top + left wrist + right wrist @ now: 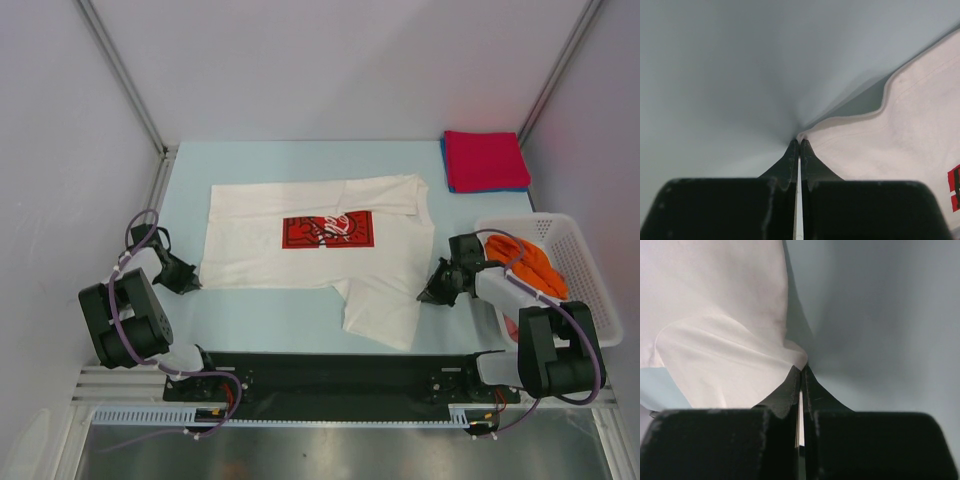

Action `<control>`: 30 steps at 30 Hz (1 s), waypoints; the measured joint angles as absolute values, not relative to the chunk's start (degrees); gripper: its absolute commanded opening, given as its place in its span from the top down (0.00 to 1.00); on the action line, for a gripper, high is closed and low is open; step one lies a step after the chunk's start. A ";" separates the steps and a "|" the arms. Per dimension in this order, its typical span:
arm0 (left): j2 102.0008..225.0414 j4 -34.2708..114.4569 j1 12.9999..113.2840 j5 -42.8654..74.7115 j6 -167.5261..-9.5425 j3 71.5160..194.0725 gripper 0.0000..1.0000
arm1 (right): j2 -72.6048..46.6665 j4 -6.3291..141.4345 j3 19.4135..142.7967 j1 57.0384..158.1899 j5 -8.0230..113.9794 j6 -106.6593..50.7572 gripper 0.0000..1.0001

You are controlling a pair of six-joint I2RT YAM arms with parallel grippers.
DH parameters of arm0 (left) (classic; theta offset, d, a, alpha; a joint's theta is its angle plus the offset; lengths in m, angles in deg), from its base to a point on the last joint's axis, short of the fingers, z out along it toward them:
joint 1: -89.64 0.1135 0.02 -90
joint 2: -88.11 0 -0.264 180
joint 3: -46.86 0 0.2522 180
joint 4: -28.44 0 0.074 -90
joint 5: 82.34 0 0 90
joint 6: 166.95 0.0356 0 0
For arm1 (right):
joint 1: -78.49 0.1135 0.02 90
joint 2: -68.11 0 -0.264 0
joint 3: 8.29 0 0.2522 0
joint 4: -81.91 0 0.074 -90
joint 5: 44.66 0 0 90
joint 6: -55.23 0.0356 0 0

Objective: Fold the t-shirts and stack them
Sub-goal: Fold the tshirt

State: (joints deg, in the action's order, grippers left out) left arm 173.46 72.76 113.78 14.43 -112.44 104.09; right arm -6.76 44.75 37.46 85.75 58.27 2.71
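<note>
A white t-shirt (300, 245) with a red rectangular logo (328, 230) lies spread on the pale blue table, one sleeve (380, 310) hanging toward the near edge. My left gripper (195, 283) is shut on its near left corner (812, 134). My right gripper (424, 295) is shut on its right edge (790, 352). White cloth shows pinched between both pairs of fingers. A folded stack with a pinkish-red tee (485, 160) on a blue one (452, 187) sits at the back right. An orange tee (535, 262) lies in the basket.
A white plastic lattice basket (585, 270) stands at the right edge beside my right arm. White walls close the table at the back and both sides. A black rail (340, 375) runs along the near edge between the arm bases.
</note>
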 measured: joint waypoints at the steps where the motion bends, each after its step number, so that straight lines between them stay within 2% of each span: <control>1: 173.43 72.76 113.78 14.40 -112.44 104.07 1.00 | -6.76 44.71 37.48 85.75 58.29 2.60 1.00; 12: 172.34 74.10 113.67 14.73 -111.46 103.78 1.00 | -7.11 40.25 41.90 85.38 58.27 -0.50 1.00; 20: 168.97 76.54 111.97 15.15 -111.57 104.90 1.00 | -14.21 36.77 58.40 81.21 58.79 -4.42 1.00; 30: 171.36 77.55 111.07 16.44 -114.49 115.76 1.00 | -30.04 32.20 75.58 80.33 61.43 -7.96 1.00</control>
